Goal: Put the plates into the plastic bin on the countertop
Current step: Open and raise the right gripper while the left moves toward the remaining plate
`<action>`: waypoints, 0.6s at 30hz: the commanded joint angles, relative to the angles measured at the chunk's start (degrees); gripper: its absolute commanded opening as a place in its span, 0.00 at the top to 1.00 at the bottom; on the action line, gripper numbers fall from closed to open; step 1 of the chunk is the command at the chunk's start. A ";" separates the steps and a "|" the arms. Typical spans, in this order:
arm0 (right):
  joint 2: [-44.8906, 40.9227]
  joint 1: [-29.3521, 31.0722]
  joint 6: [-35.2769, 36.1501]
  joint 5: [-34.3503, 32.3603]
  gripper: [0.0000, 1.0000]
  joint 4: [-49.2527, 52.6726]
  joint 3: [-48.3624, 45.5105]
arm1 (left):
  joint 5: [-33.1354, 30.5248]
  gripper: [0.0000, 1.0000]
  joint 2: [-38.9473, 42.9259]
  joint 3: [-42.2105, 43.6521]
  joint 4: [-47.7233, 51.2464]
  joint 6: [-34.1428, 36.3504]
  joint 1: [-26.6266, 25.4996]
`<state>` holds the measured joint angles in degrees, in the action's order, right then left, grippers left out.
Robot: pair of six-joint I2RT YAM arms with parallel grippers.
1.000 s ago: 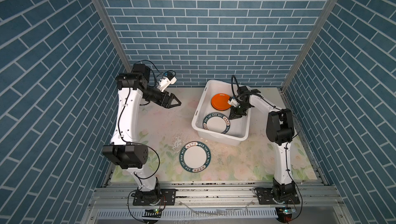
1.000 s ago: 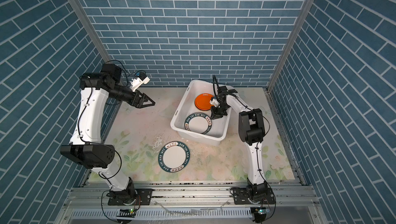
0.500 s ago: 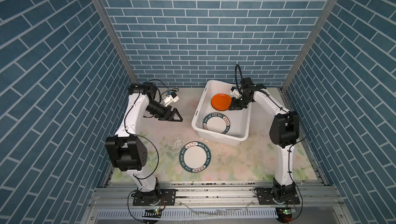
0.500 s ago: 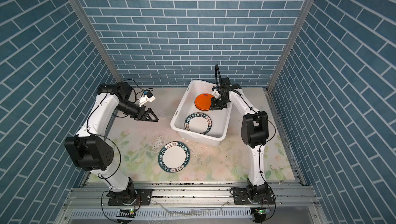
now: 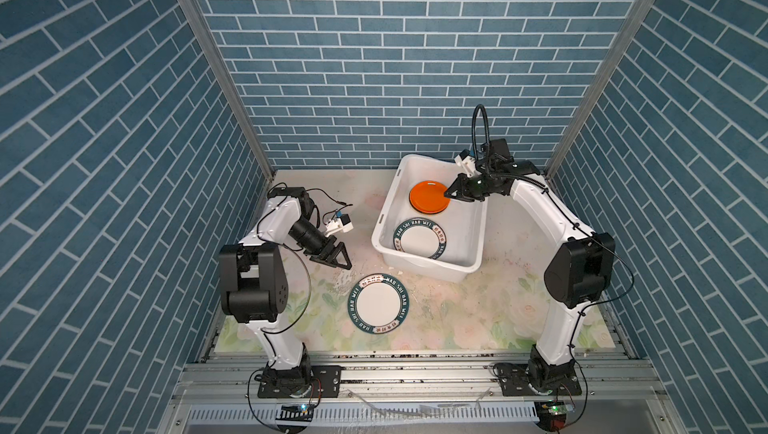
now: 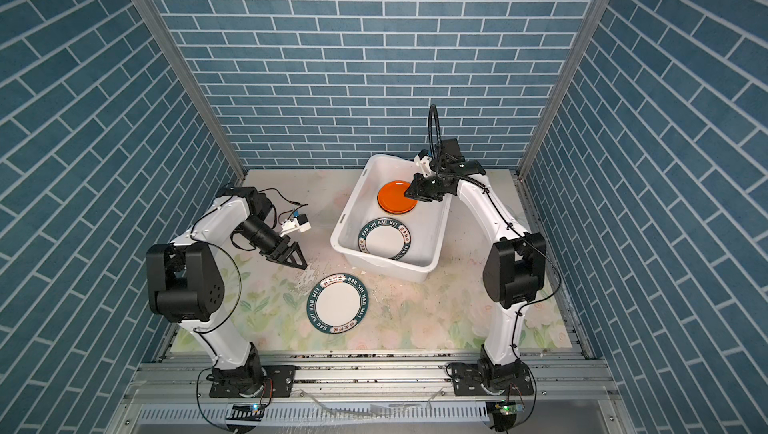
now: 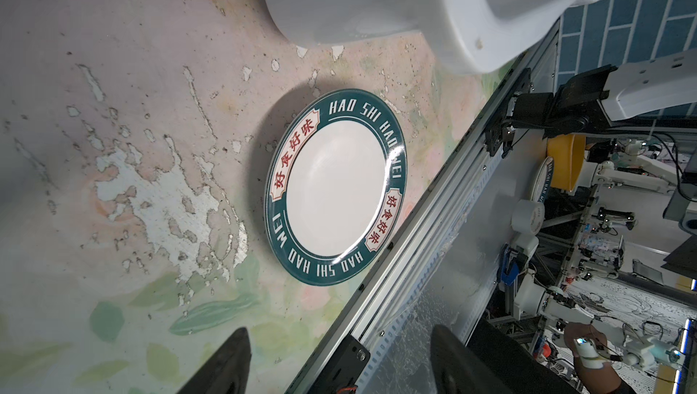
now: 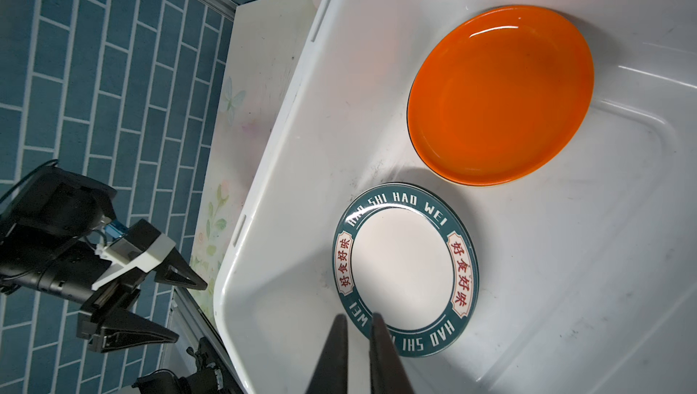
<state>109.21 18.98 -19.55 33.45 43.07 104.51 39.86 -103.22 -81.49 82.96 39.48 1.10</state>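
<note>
Plate number three, the loose green-rimmed plate (image 5: 378, 304), lies flat on the surface near the front edge, just toward that edge from the left hand (image 5: 338, 263). That hand hangs released and empty, so I'd bet that arm takes it. Further back the plastic bin (image 5: 432, 270) holds a matching green-rimmed plate (image 5: 419, 240) and the orange plate (image 5: 428, 199), with the right hand (image 5: 451, 195) clenched on nothing over its far end.
</note>
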 commanded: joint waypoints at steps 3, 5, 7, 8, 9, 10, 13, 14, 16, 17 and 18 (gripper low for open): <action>-3.62 -0.35 -4.20 1.15 0.86 -4.50 -3.25 | 1.10 0.26 -3.98 1.38 -3.65 -0.63 -0.05; -3.91 -0.44 -4.68 1.21 0.87 -4.83 -3.99 | 2.47 0.26 -5.30 1.21 -3.52 -0.90 -0.20; -4.30 -0.43 -5.09 1.07 0.87 -5.07 -4.71 | 3.38 0.27 -6.32 1.28 -3.86 -1.77 -0.57; -4.59 -0.39 -5.23 0.91 0.87 -5.39 -5.16 | 3.68 0.27 -6.67 1.52 -4.07 -2.03 -0.72; -4.94 -0.44 -5.40 0.66 0.87 -5.74 -5.72 | 3.82 0.27 -7.12 1.81 -4.39 -2.40 -1.07; -5.18 -0.44 -5.54 0.40 0.87 -5.92 -6.17 | 3.75 0.27 -7.25 2.44 -4.91 -2.76 -1.38; -5.91 -0.44 -5.83 0.06 0.87 -6.31 -7.35 | 2.46 0.27 -7.37 4.48 -7.78 -4.70 -2.54; -6.15 -0.44 -5.85 -0.09 0.87 -6.31 -7.78 | 2.15 0.27 -7.31 5.04 -8.70 -5.47 -2.81; -6.61 -0.44 -5.85 -0.35 0.87 -6.39 -8.76 | 1.95 0.28 -7.51 6.33 -10.54 -6.86 -3.29; -6.84 -0.46 -5.86 -0.49 0.87 -6.42 -9.15 | 1.83 0.29 -7.52 6.71 -11.10 -7.33 -3.49; -7.12 -0.44 -5.85 -0.59 0.87 -6.42 -9.61 | 1.53 0.29 -7.52 7.18 -12.08 -7.90 -3.65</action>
<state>104.49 18.68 -24.25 33.58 37.36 96.18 41.58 -110.06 -75.35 73.80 33.69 -1.98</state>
